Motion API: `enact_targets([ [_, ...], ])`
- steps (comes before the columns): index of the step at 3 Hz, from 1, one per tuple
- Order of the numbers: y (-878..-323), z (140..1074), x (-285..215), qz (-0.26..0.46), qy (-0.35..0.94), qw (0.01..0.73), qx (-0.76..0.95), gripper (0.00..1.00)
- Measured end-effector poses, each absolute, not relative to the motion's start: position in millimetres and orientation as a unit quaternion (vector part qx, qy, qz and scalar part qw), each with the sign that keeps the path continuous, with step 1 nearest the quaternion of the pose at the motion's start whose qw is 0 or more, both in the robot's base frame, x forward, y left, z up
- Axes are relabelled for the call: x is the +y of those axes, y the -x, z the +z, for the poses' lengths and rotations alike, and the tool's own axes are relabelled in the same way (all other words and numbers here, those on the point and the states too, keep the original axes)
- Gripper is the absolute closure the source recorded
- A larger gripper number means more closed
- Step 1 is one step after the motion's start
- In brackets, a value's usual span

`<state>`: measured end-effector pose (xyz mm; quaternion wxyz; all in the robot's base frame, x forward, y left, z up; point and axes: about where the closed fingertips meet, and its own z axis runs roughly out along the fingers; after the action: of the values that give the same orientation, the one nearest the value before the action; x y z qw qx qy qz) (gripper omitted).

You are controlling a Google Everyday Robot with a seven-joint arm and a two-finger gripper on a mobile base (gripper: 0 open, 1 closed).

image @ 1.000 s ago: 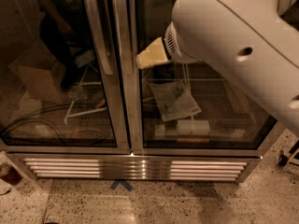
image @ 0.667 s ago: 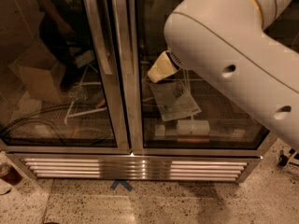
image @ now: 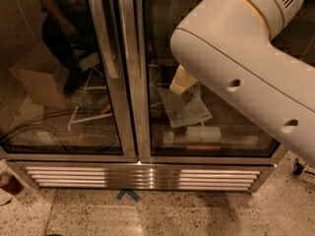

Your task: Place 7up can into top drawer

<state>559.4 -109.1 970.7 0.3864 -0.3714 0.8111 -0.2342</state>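
The 7up can and the top drawer are out of view. My gripper is mostly out of view too. A thick white arm link (image: 246,68) shows, crossing the upper right of the camera view from the top edge down to the right edge. A beige gripper finger (image: 179,80) pokes out from under its lower left end. The arm hangs in front of the right glass door (image: 197,132) of a steel cooler.
The cooler has two glass doors, with a vertical handle (image: 104,38) on the left one. Papers (image: 184,109) and a white box (image: 203,133) lie inside it on the right, cables and cardboard on the left. A steel grille (image: 142,176) runs below. Blue tape (image: 128,194) marks the speckled floor.
The white arm link has turned a little and its rounded end now sits a bit lower. The beige part moved down and right with it.
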Motion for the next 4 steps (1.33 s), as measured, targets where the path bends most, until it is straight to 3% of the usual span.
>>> enact_targets([
  [1,-559.1,970.4,-108.6,-0.238,0.376,0.386,0.808,0.0],
  [2,-554.8,966.0,-100.5,-0.294,0.448,0.37,0.759,0.0],
  [4,-557.2,963.5,-113.8,-0.47,0.624,0.275,0.56,0.0],
])
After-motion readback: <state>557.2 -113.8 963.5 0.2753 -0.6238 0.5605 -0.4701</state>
